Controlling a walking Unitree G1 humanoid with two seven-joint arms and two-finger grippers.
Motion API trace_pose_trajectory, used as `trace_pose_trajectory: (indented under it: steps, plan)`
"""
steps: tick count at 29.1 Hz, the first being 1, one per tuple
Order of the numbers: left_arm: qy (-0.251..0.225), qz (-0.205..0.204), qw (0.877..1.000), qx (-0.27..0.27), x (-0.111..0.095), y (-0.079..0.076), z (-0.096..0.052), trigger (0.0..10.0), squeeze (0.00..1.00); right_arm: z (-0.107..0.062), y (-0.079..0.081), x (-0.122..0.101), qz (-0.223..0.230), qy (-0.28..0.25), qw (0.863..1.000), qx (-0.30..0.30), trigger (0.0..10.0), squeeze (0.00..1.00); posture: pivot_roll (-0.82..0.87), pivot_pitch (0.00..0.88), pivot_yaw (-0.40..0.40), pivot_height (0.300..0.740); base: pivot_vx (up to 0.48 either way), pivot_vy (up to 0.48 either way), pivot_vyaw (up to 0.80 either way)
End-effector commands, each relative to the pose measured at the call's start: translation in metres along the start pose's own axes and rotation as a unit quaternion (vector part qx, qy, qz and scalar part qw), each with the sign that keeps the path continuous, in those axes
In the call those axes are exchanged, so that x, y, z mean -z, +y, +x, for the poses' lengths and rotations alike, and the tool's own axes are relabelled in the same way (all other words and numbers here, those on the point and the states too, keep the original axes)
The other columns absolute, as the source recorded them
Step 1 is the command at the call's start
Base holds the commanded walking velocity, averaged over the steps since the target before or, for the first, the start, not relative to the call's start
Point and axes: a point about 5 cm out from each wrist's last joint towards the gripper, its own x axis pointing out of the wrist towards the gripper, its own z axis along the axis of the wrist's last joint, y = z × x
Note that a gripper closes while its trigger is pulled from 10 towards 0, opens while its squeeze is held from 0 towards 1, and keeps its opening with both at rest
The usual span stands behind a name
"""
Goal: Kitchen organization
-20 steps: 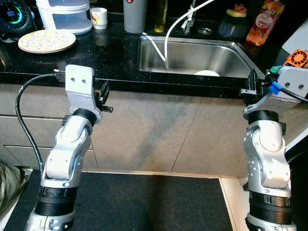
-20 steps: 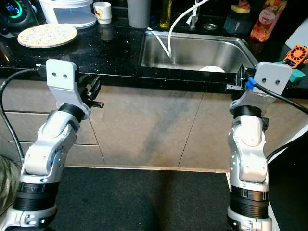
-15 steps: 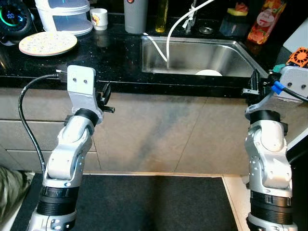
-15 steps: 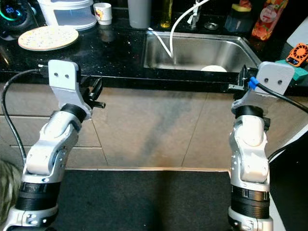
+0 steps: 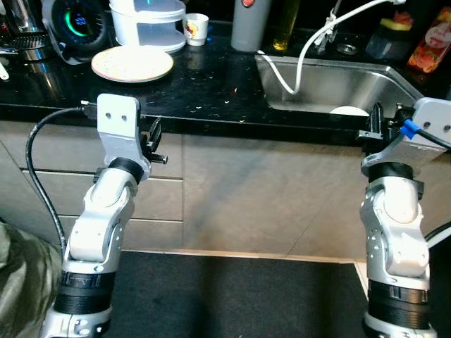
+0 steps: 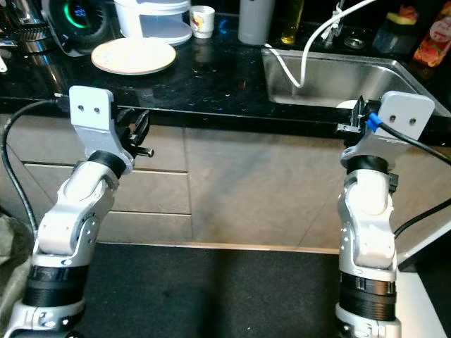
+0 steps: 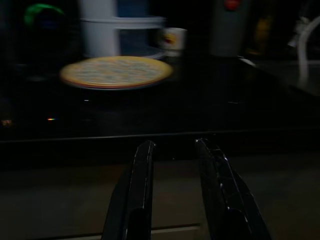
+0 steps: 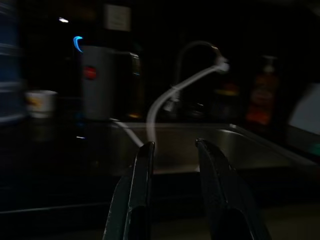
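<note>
Black stone forms the kitchen surface (image 5: 211, 91) that the robot faces, both silver arms raised at the cabinet fronts below its front edge, neither touching anything. With the steel sink (image 5: 331, 77) as the marker, the patterned plate (image 5: 132, 64) lies well to its left, nearest the front edge and so the easiest piece to reach. Beyond the plate stands a white lidded container (image 5: 148, 24), a small printed cup (image 5: 195, 28) just beside it, then a grey tumbler (image 5: 250, 24) near the sink's back left corner. An appliance with a glowing green ring (image 5: 77, 21) sits left of the plate. A white hose (image 5: 310, 42) droops from the faucet into the basin, where something white and round (image 5: 348, 111) rests at the front. A red bottle (image 5: 430, 46) stands behind the sink on the right.

The left pincer (image 7: 175, 150) is level with the surface's edge, aimed toward the plate, its two black fingers (image 7: 142, 165) parted with nothing between them. The right pincer (image 8: 172, 150), likewise spread and empty, points at the sink. Both look carried forward and ready rather than working; the tidying seems barely begun, and the plate is the likely first pick. A glazed plate lying flat on stone gives thin purchase, so a rim grip may slip.
</note>
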Motion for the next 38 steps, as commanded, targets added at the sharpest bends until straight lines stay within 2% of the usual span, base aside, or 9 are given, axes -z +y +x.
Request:
trace_pose_trajectory:
  steps: [1,6,13,15,27,38]
  plan:
    - [0.008,0.002,1.000,0.004,0.003,-0.002,0.000,10.0,0.00,-0.001,-0.005,0.000,-0.005,0.000,1.000,0.008,10.0,0.00,0.10,0.039,-0.058,0.740,0.000,0.480,0.00]
    - [0.009,0.004,1.000,0.004,0.003,-0.002,0.000,10.0,0.00,-0.001,-0.005,0.000,-0.005,0.000,1.000,0.008,10.0,0.00,0.10,0.042,-0.058,0.740,0.000,0.457,0.00]
    - [0.018,0.013,1.000,0.010,0.003,-0.006,0.002,10.0,0.00,-0.001,-0.005,-0.001,-0.004,-0.001,1.000,0.009,10.0,0.00,0.10,0.043,-0.058,0.740,0.000,0.000,0.00]
    - [0.027,0.027,0.999,0.008,0.007,-0.006,0.003,10.0,0.00,-0.001,-0.005,-0.001,-0.004,0.000,1.000,0.010,10.0,0.00,0.10,0.043,-0.058,0.740,0.000,0.000,0.00]
    - [0.039,0.026,0.999,-0.006,0.010,-0.004,0.004,10.0,0.00,-0.001,-0.006,-0.002,-0.003,-0.002,1.000,0.012,10.0,0.00,0.10,0.043,-0.056,0.740,0.000,-0.416,0.00]
    - [0.049,0.024,0.998,-0.015,0.012,-0.001,0.005,10.0,0.00,-0.001,-0.005,-0.001,-0.002,-0.002,1.000,0.010,10.0,0.00,0.09,0.043,-0.055,0.740,0.000,0.000,0.00]
